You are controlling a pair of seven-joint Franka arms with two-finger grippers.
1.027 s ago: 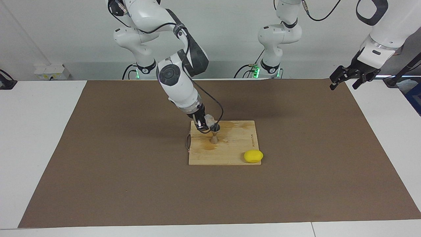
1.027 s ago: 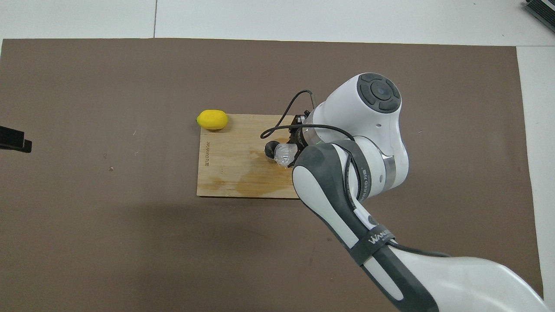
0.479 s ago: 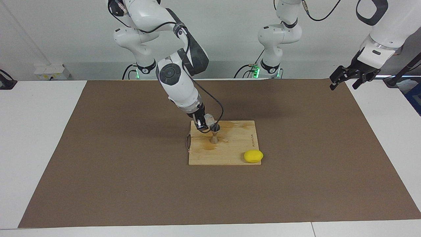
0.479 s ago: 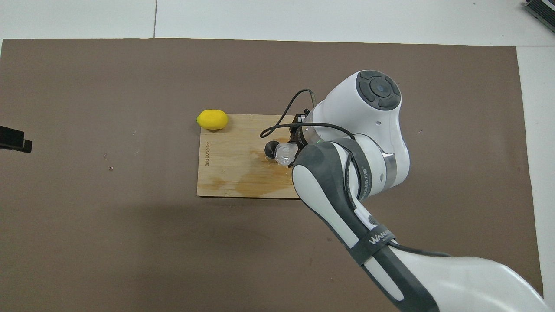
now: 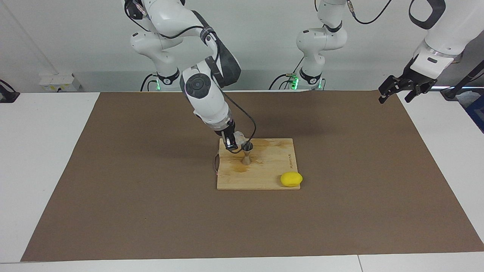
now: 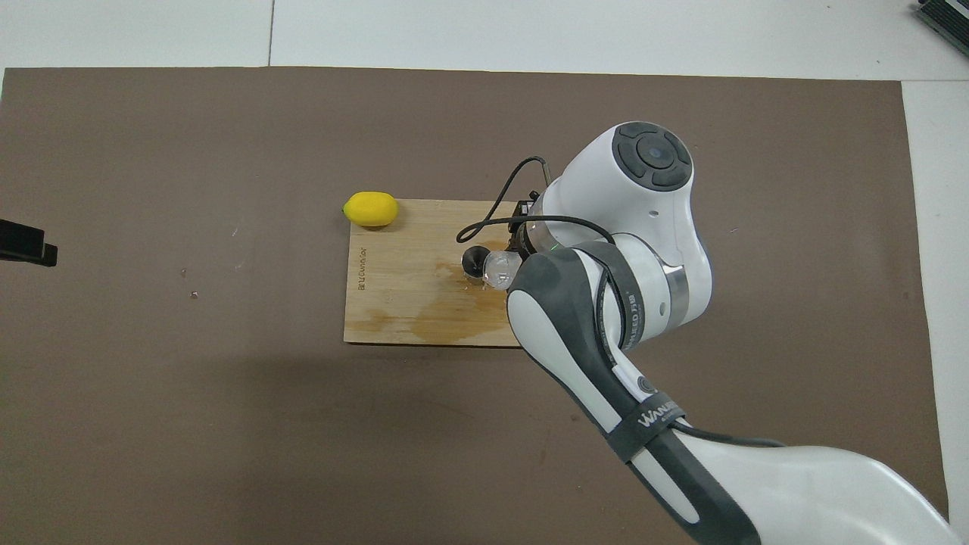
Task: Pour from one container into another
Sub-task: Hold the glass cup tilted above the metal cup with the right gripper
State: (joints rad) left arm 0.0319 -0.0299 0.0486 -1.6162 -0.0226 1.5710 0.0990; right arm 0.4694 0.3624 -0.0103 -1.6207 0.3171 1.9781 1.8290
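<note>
Lemon (image 5: pixel 291 179) at stained cutting board's (image 5: pixel 272 166) corner.

A robotics lab, not a kitchen: two white Franka arms (image 5: pixel 204 90) stand bolted at the edge of a plain white table (image 5: pixel 41 151) against a bare white wall, cables trailing from their bases, green status lights glowing there. A brown mat (image 5: pixel 132 196) covers the work area, and among the props on it are a wooden cutting board (image 5: pixel 264 177) and a yellow lemon (image 5: pixel 291 179), laid out as for a test
</note>
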